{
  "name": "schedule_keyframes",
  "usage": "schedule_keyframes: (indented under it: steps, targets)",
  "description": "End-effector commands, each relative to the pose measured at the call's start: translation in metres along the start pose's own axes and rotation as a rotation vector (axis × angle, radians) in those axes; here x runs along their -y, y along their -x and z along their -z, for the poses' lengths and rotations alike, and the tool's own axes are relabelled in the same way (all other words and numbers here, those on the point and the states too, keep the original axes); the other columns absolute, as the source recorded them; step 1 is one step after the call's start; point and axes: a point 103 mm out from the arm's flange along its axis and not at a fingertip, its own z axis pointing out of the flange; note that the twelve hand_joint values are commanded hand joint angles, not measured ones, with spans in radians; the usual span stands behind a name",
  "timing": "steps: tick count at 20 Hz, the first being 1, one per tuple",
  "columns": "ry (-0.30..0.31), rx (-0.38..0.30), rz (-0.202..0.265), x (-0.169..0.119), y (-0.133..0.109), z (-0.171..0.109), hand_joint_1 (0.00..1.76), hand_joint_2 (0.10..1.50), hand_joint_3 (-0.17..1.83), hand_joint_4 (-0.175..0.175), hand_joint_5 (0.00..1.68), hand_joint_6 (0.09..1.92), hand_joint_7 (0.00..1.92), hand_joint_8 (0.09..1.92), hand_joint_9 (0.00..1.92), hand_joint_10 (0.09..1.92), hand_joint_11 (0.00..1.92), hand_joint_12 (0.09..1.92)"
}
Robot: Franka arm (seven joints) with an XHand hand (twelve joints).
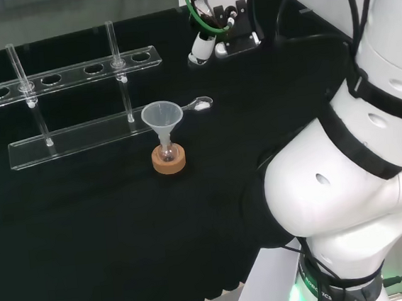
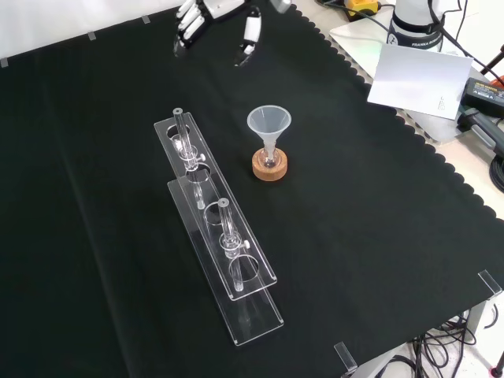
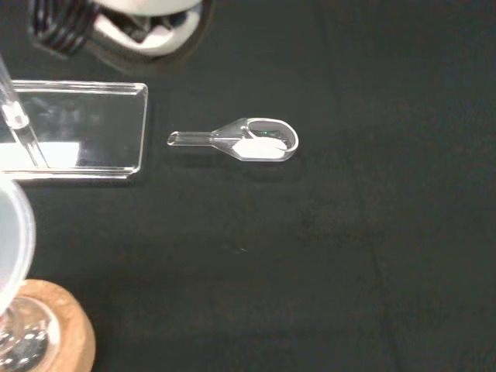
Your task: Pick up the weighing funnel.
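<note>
Surface (image 1: 87, 225): black cloth, scalloped edge. Clear rack (image 1: 79, 139) holds two glass tubes. Funnel (image 1: 159, 119) stands stem-down in a small flask on a cork ring (image 1: 169, 162). Weighing funnel (image 3: 248, 141), white solid in its bowl, lies on the cloth at 2 o'clock from the funnel in the head view, just off the rack's end. Hand (image 2: 211, 11) at 12 o'clock of it, fingers relaxed and spread, holding nothing.

Black cloth (image 2: 370, 236) lay flat, scalloped along its right edge in front view; past its far right corner sat a white sheet (image 2: 413, 75) and dark cables (image 2: 492, 157).
</note>
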Motion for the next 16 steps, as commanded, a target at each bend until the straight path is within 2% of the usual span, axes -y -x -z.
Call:
schedule_keyframes:
  steps: [1,6,13,16]
  targets:
    - [-0.037,-0.029,0.022,-0.051,0.023,-0.025,0.9,0.61,0.53,-0.043,0.44,0.09,0.29,0.68,0.53,0.6,0.34,1.35]
    - [-0.068,-0.034,0.071,-0.069,0.018,-0.043,0.87,0.59,0.53,-0.042,0.43,0.09,0.29,0.68,0.54,0.6,0.34,1.34]
    - [-0.097,-0.042,0.11,-0.084,0.013,-0.074,0.86,0.59,0.54,-0.038,0.43,0.09,0.29,0.68,0.55,0.6,0.34,1.34]
    - [-0.087,-0.036,0.13,-0.089,0.012,-0.091,0.86,0.58,0.54,-0.035,0.43,0.09,0.29,0.69,0.55,0.6,0.34,1.34]
